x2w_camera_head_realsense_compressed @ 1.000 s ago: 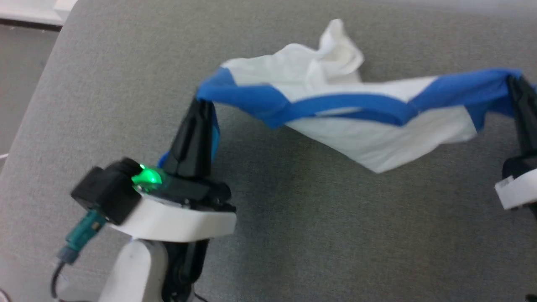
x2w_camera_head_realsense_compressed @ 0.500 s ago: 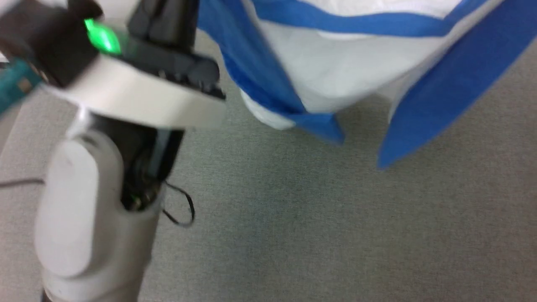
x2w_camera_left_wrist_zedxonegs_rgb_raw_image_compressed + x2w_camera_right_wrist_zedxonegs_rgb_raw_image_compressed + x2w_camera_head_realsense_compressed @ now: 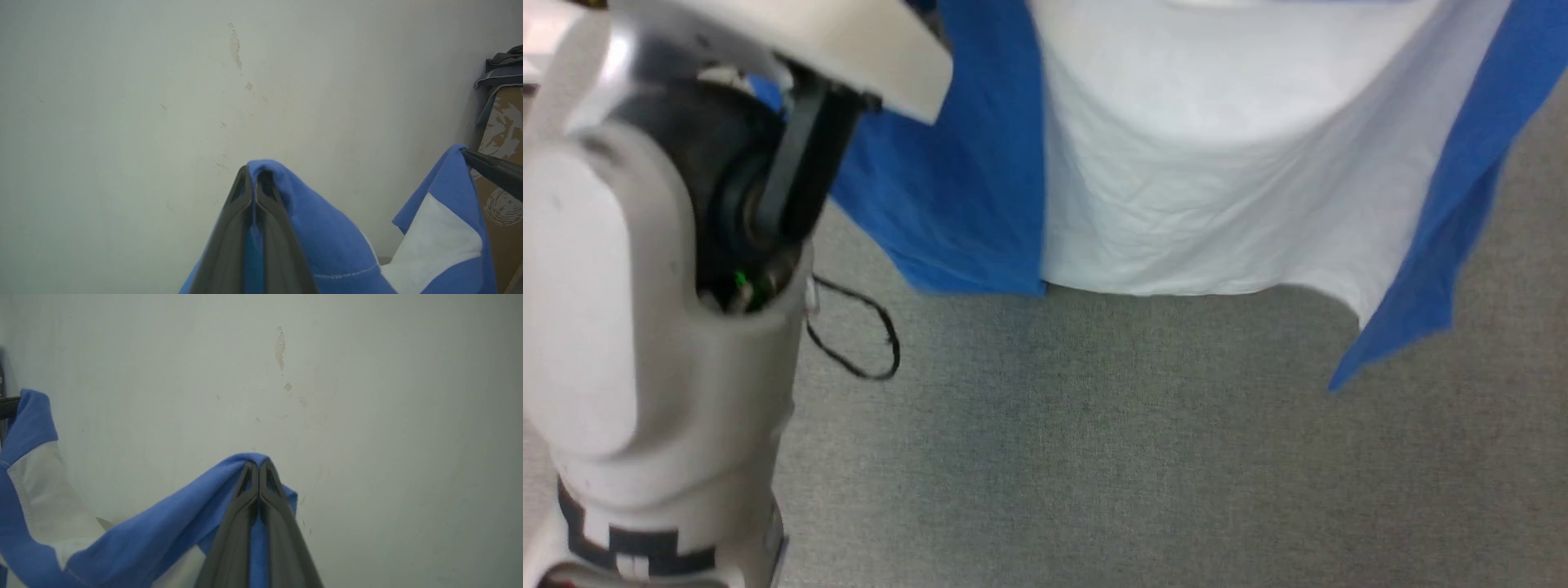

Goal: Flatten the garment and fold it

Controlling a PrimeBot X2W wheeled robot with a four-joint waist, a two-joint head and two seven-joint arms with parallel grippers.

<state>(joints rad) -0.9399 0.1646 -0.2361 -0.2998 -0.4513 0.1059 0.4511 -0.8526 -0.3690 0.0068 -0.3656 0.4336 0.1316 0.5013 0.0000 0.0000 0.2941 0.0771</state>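
The garment [image 3: 1192, 180] hangs above the grey table [image 3: 1143, 457], its white body in the middle and blue sleeves down both sides, with the hem off the surface. In the left wrist view my left gripper [image 3: 254, 176] is shut on a blue fold of the garment [image 3: 322, 232]. My right gripper [image 3: 258, 467] is shut on another blue fold of the garment [image 3: 163, 535] in the right wrist view. The right gripper's dark fingers [image 3: 492, 170] also show at the far right of the left wrist view. The pale left forearm [image 3: 662, 310] stands at the left of the head view.
A pale wall with chipped paint [image 3: 235, 45] faces both wrist cameras. A brown cardboard box [image 3: 504, 171] with dark cloth on top stands at the right of the left wrist view. A thin black cable [image 3: 862, 343] loops beside the left forearm.
Both grippers have lifted the garment off the table; it went from stretched and crumpled low over the surface to hanging spread open. The left arm has risen in the head view.
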